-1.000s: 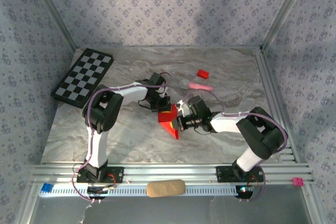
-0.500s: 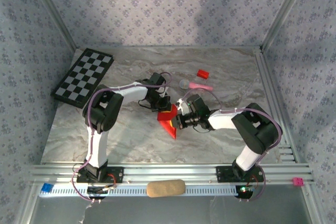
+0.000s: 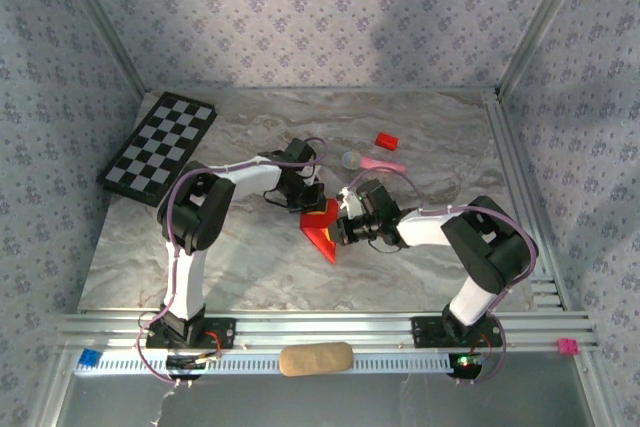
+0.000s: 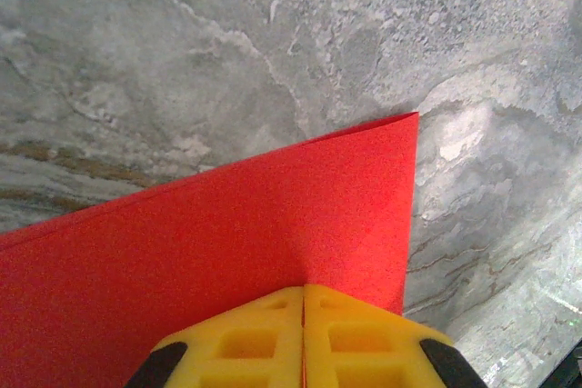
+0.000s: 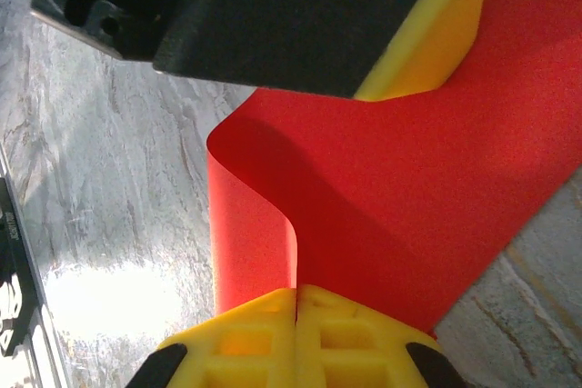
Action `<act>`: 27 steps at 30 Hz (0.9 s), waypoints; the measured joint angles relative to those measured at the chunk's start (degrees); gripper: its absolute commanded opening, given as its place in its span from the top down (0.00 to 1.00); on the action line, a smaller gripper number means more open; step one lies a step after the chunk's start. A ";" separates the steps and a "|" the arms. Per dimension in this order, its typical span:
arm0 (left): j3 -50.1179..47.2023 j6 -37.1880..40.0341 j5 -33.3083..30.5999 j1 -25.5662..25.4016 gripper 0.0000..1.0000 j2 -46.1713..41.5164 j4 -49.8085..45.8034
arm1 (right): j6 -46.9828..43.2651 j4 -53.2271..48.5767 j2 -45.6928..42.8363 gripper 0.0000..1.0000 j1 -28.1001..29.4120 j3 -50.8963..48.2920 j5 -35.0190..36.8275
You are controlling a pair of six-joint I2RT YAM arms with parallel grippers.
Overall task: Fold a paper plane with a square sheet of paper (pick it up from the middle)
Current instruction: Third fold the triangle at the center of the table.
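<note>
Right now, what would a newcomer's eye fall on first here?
The bright red sheet of paper stands out at the centre, bent into a curl and pinched by the left hand from the far side and the right hand from the right. Next comes the checkerboard at the far left corner.

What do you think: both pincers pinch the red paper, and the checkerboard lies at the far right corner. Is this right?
No. The left pincer and right pincer do pinch the paper, but the checkerboard lies at the far left corner; the top view shows it.
</note>
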 measured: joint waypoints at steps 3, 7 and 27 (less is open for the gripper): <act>0.00 -0.02 0.00 0.00 0.91 0.00 0.00 | 0.02 -0.04 0.00 0.99 0.00 0.00 0.20; 0.00 0.00 0.00 0.00 0.90 0.00 0.00 | 0.02 -0.04 0.00 0.99 0.00 0.00 0.33; 0.00 -0.02 0.00 0.00 0.91 0.00 0.02 | 0.24 -0.92 0.00 0.99 0.04 0.00 1.62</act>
